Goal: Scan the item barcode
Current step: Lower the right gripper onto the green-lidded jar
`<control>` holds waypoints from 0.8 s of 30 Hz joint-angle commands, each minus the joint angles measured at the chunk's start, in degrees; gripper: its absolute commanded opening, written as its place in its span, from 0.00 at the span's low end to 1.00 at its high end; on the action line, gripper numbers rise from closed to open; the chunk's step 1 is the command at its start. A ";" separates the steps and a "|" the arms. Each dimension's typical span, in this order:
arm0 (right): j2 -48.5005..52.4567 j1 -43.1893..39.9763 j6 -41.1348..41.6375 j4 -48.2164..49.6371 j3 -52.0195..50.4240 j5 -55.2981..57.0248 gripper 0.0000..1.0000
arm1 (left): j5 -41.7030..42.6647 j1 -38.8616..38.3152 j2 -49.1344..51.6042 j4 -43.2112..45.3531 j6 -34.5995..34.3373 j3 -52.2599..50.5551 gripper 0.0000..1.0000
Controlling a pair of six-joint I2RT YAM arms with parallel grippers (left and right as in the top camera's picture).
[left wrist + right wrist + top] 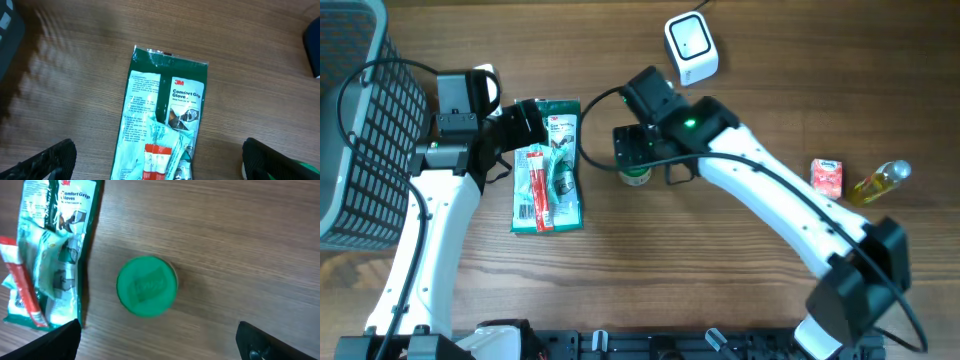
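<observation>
A white barcode scanner (690, 48) stands at the back of the table. A green 3M glove pack (560, 160) lies flat, with a red sachet and a pale green packet resting on it. My left gripper (532, 128) hovers open over the pack's far end. In the left wrist view the pack (165, 110) and the things on it lie between the wide-apart fingers, with the left gripper (160, 167) holding nothing. My right gripper (638, 158) hangs open just above a small green-lidded jar (636, 178). The lid (147, 286) shows ahead of the right gripper (162, 345), untouched.
A dark wire basket (360, 130) fills the left edge. A small red box (827, 177) and a yellow bottle (880, 182) lie at the right. The glove pack (55, 250) also shows in the right wrist view, left of the jar.
</observation>
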 commanded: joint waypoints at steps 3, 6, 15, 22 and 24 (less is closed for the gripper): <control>5.07 0.55 -0.92 2.45 0.42 1.40 0.97 | 0.48 0.31 -0.61 0.20 0.28 0.63 1.00; 6.43 0.55 -0.90 4.02 0.39 0.31 0.95 | 0.48 0.31 -0.61 0.20 0.28 0.63 1.00; 9.70 0.66 -0.76 9.14 -1.53 -0.61 0.91 | 0.48 0.31 -0.61 0.20 0.28 0.63 1.00; 12.79 0.66 -0.68 9.11 -1.73 -1.29 0.83 | 0.48 0.31 -0.61 0.20 0.26 0.63 1.00; 12.79 0.66 -0.70 8.98 -1.73 -1.55 0.83 | 0.48 0.31 -0.61 0.20 0.28 0.63 1.00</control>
